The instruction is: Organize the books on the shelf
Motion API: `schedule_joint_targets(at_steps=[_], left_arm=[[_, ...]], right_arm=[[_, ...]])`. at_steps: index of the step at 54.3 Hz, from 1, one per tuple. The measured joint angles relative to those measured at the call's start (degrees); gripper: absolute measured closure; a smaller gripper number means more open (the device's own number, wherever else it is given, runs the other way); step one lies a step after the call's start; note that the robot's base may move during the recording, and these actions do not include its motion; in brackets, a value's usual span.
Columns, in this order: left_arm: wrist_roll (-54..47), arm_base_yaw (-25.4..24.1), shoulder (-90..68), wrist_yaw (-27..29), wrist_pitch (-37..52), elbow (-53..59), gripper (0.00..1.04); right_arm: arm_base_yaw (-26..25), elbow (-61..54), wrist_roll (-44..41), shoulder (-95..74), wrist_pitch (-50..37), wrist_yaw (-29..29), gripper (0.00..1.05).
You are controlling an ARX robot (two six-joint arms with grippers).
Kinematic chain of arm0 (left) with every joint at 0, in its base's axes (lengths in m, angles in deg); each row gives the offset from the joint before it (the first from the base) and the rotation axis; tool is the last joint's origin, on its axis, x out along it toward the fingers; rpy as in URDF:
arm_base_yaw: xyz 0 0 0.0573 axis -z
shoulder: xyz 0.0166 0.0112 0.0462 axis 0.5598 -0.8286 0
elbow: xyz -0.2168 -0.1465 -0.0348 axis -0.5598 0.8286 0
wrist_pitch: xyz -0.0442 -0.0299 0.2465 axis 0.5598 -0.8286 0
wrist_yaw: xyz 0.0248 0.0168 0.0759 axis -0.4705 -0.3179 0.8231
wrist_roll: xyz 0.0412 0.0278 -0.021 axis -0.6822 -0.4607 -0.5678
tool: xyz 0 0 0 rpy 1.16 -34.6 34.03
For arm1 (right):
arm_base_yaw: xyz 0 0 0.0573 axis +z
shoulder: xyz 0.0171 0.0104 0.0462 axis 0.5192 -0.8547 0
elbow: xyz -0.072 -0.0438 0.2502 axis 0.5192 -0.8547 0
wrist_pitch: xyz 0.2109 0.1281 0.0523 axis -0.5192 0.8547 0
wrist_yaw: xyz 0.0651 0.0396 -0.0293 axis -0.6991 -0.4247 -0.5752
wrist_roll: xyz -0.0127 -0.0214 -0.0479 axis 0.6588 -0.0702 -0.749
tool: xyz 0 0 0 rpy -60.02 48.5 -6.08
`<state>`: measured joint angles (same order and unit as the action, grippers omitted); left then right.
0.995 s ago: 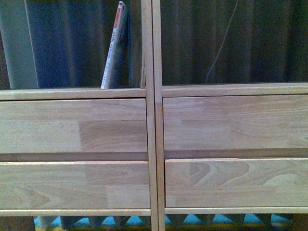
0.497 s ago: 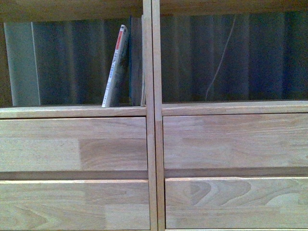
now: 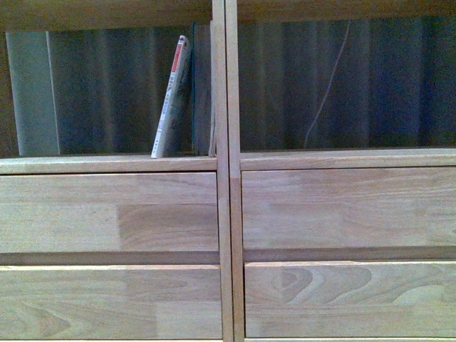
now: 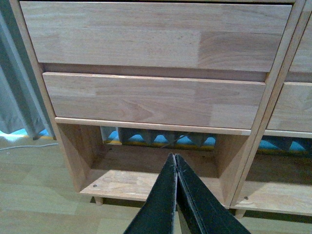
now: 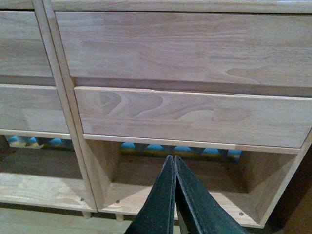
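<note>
One thin white book [image 3: 172,100] with red and dark spine print leans to the right in the left column's open compartment of the light wood shelf [image 3: 228,214], close to the middle upright. No arm shows in the front view. My left gripper [image 4: 175,157] is shut and empty, low in front of the left column's bottom compartment. Shut and empty too, my right gripper [image 5: 173,158] hangs before the right column's bottom compartment.
Wide plank drawer fronts [image 3: 107,214] fill the middle of both columns. A dark curtain [image 3: 342,78] hangs behind the backless compartments, with a thin white cord [image 3: 324,92]. Blue and yellow foam [image 4: 161,139] shows behind the bottom compartments. Pale wood floor [image 4: 39,195] lies below the peg legs.
The front view has tilted upward since earlier: the shelf board and drawers sit lower in the picture, and the compartment's top board now shows. The book keeps its lean.
</note>
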<state>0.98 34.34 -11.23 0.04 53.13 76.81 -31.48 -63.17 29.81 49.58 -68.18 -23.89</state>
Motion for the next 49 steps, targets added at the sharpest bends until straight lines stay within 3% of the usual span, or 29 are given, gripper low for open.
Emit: schedule_joint_targets(at_steps=[36,42,49], left_arm=[[0.02,0.0,3.32,-0.04,0.42,3.39,1.02],[0.02,0.0,3.34,0.02,0.42,3.39,1.02],[0.02,0.0,3.34,0.07,0.42,3.39,1.02]], right_arm=[[0.04,-5.64,0.04,11.61,4.85,0.0,1.02],[0.07,-5.6,0.07,19.56,14.43,0.02,1.02],[0.04,-5.6,0.09,21.44,14.99,0.07,1.02]])
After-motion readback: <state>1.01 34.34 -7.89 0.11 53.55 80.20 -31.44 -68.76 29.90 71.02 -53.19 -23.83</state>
